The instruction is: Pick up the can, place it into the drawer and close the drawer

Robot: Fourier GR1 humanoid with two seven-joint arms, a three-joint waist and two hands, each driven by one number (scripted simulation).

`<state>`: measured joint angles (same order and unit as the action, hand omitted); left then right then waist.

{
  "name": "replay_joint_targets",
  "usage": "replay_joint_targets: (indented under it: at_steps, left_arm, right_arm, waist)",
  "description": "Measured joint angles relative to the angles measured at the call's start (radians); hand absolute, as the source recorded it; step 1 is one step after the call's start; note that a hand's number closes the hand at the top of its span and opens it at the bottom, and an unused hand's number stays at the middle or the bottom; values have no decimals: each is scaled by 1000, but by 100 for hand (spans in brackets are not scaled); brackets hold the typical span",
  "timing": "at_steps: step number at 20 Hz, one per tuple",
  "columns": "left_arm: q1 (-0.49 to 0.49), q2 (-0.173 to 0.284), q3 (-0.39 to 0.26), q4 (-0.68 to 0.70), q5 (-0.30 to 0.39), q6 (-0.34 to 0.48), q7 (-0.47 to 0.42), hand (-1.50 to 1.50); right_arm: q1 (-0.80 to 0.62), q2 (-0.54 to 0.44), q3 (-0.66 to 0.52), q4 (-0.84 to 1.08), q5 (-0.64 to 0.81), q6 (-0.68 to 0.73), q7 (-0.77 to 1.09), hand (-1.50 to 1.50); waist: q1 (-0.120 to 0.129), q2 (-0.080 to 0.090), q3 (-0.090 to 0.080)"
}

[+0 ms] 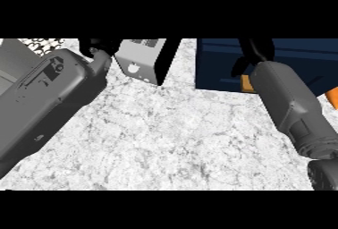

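We see the drawer [224, 67] as a dark navy box at the upper right of the marbled counter, its top running out of view; an orange edge shows at its lower right, beside the right forearm. The can cannot be made out in this view. Whether the drawer stands open or closed we cannot tell.

A kitchen worktop: the white-grey mottled stone counter [165, 134] carries a dark blue drawer cabinet [218, 67] at one o'clock.
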<state>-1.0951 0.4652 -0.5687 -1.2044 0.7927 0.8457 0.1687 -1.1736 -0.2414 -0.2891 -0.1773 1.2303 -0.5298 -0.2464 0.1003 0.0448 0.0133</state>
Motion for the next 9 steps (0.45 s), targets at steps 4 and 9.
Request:
replay_joint_targets:
  at_steps: [4,9]
  left_arm:
    - [7,4,0,-19,-4,8,6,-150]
    - [27,16,3,-39,-7,6,13,-150]
  right_arm:
    - [-7,3,-111,0,-117,64,-88,-150]
    - [-19,15,-230,-4,-241,130,-163,-150]
  waist:
    - [-4,-4,-2]
    - [-7,-6,-2]
